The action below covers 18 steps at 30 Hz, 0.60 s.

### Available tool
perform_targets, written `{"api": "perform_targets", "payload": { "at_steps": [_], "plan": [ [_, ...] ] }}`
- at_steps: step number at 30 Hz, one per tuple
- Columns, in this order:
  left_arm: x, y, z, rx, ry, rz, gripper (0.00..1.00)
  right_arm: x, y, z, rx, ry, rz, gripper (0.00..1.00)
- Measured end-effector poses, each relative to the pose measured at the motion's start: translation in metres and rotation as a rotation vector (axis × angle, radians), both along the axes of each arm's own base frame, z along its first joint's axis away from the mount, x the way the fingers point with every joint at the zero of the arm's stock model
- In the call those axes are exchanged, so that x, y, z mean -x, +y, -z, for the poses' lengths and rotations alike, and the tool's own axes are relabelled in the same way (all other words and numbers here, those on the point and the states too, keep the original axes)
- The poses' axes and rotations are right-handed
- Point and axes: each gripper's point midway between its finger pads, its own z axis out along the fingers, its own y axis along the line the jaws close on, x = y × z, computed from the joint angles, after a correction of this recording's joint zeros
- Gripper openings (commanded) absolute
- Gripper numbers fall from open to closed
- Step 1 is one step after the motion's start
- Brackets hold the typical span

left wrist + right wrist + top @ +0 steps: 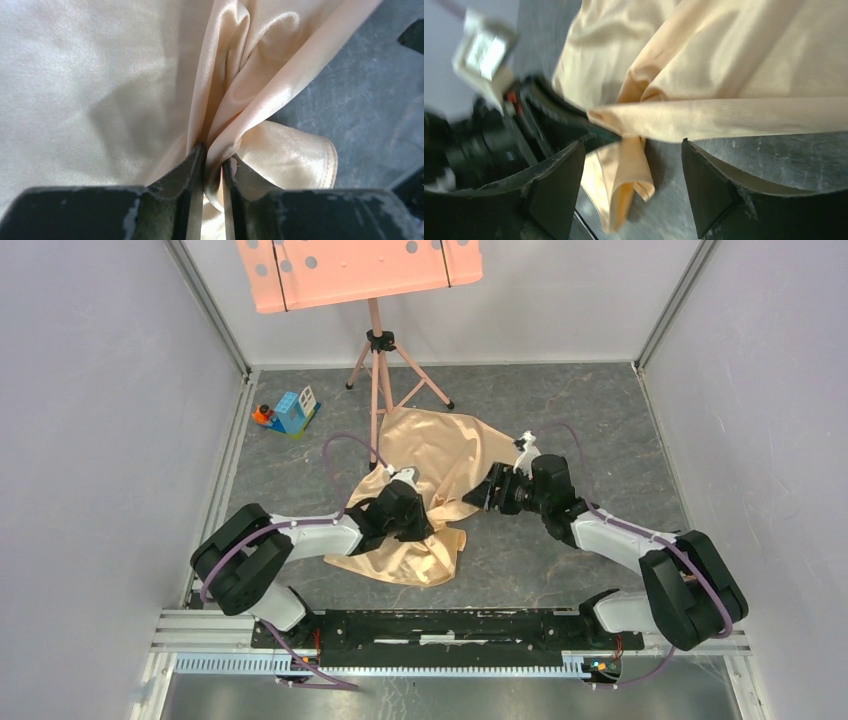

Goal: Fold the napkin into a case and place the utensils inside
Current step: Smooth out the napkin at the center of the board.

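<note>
Nearby, music stand just behind napkin, toy blocks leftward.

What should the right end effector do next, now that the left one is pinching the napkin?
Probably ease the right end effector forward and close on the taut fold of napkin crossing just beyond its open fingers. The left end effector is shut on a bunched fold, and the cloth lies crumpled, so a second grip seems needed to spread it flat.
</note>
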Motion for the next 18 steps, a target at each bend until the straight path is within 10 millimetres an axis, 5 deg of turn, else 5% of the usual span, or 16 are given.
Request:
{"api": "perform_targets", "payload": {
  "at_steps": [7, 18],
  "plan": [
    [0.007, 0.0, -0.004, 0.2, 0.035, 0.073, 0.23, 0.046, 0.007, 0.011, 0.175, -0.264, -0.449, 0.64],
    [0.01, -0.016, -0.024, 0.312, 0.025, 0.154, 0.17, 0.099, 0.007, 0.049, 0.232, -0.35, -0.606, 0.64]
  ]
}}
